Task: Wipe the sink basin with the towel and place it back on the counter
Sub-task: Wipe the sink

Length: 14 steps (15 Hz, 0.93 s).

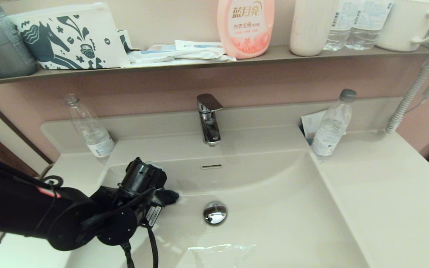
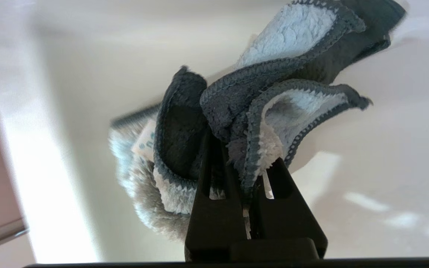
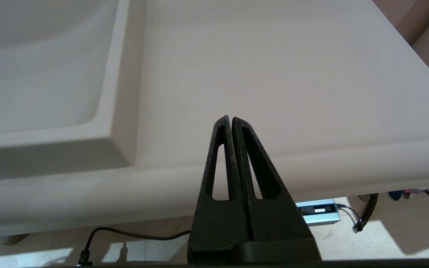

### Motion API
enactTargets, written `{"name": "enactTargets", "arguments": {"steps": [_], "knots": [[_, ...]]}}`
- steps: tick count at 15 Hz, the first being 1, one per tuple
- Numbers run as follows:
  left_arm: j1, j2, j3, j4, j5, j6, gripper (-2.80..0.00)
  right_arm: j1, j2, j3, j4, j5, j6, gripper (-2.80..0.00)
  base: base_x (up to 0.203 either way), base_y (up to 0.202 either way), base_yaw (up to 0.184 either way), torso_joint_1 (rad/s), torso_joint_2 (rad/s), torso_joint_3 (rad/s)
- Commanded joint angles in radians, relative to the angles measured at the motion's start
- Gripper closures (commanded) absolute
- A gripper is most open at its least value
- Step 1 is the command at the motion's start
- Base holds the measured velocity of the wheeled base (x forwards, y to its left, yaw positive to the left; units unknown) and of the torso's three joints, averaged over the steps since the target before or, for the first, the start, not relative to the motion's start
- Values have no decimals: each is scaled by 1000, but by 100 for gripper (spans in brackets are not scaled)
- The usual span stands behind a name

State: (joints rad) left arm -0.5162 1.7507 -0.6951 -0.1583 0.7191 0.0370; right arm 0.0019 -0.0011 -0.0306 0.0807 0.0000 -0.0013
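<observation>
Left claw (image 2: pixel 242 156) clamped tight on a bunched fold of the towel (image 2: pixel 274 93); cloth fans out past the fingertips, pale fluffy side and dark charcoal side both showing. Down inside the sink basin (image 1: pixel 281 208), at its left portion near the back wall, left of the chrome drain plug (image 1: pixel 215 212). Only a dark corner of the towel visible from the head view, poking out beside the wrist. Contact with the glaze not confirmable from these views.

Right claw (image 3: pixel 231 123) closed on nothing, parked off the front edge of the counter (image 3: pixel 274 74), right of the bowl.

Judged mid-wipe. For a good pass: press low enough to flatten the loose folds against the surface rather than dragging the fingertips; sweep across the bowl floor toward the drain and along the back wall; steer clear of the faucet (image 1: pixel 209 119). Water film glinting at the basin's front, worth covering. Grip to be kept firm until over bare counter.
</observation>
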Motion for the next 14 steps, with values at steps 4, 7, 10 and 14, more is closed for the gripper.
{"name": "enactTargets", "arguments": {"steps": [4,7,10,14], "knots": [[0,-185,-30,14,80,90,0,0,1,0,1,0,0,0,0,0,0,0,0,0],[34,-204,-107,10,91,152,0,1,1,0,1,0,0,0,0,0,0,0,0,0],[41,-184,-164,4,86,148,0,1,1,0,1,0,0,0,0,0,0,0,0,0],[39,-132,-154,-76,86,95,0,1,2,0,1,0,0,0,0,0,0,0,0,0]]}}
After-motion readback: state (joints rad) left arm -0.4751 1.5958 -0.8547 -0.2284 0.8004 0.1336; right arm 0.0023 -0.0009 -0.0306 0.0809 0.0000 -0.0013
